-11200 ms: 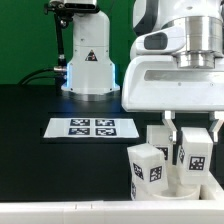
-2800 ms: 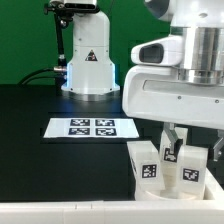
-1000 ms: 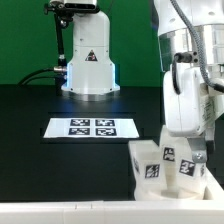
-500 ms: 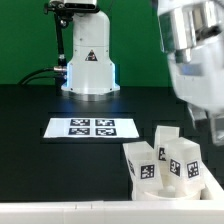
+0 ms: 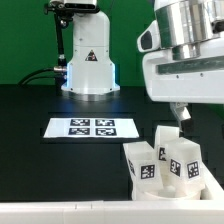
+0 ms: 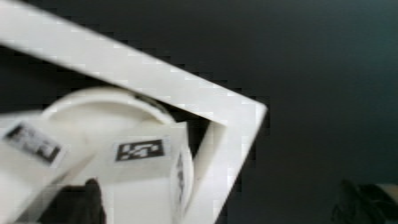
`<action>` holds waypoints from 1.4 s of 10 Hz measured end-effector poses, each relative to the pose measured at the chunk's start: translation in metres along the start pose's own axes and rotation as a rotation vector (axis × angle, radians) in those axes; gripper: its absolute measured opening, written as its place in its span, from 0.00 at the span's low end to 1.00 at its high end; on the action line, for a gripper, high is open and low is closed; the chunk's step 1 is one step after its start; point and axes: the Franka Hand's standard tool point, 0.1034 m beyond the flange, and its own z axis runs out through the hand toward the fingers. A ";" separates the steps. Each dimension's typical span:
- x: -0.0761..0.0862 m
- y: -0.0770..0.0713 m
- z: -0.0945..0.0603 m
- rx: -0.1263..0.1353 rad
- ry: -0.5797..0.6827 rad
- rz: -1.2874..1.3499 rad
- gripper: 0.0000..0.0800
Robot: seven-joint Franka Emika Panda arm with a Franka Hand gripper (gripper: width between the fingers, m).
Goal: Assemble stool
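Note:
Three white stool legs with black-and-white tags stand upright close together at the exterior view's lower right: one in front [image 5: 143, 166], one beside it [image 5: 183, 163], one behind [image 5: 165, 135]. The white seat under them is mostly hidden. My gripper [image 5: 190, 113] hangs above and just behind the legs, touching none. In the wrist view a rounded white stool part [image 6: 93, 108] and a tagged leg [image 6: 146, 152] lie below my gripper [image 6: 217, 205]. Its dark fingertips [image 6: 71, 200] stand wide apart with nothing held between them.
The marker board [image 5: 92, 127] lies flat on the black table to the exterior view's left of the legs. The robot's white base [image 5: 88, 62] stands at the back. A white rail corner [image 6: 240, 105] runs beside the stool parts; the table's white front edge [image 5: 70, 213] is close.
My gripper was down around the legs and closed on one. It has since let go, the arm has turned and risen, and the legs now stand free.

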 end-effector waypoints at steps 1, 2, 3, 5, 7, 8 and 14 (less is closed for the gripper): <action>-0.001 -0.002 -0.006 -0.051 -0.015 -0.223 0.81; -0.003 -0.002 -0.007 -0.087 -0.032 -0.388 0.81; 0.001 -0.002 -0.006 -0.076 -0.014 -0.393 0.81; 0.003 -0.001 -0.006 -0.078 -0.018 -0.546 0.81; 0.007 0.003 -0.001 -0.140 -0.026 -0.952 0.81; 0.007 0.003 0.006 -0.168 -0.056 -1.088 0.81; 0.013 0.008 0.020 -0.191 -0.063 -1.261 0.81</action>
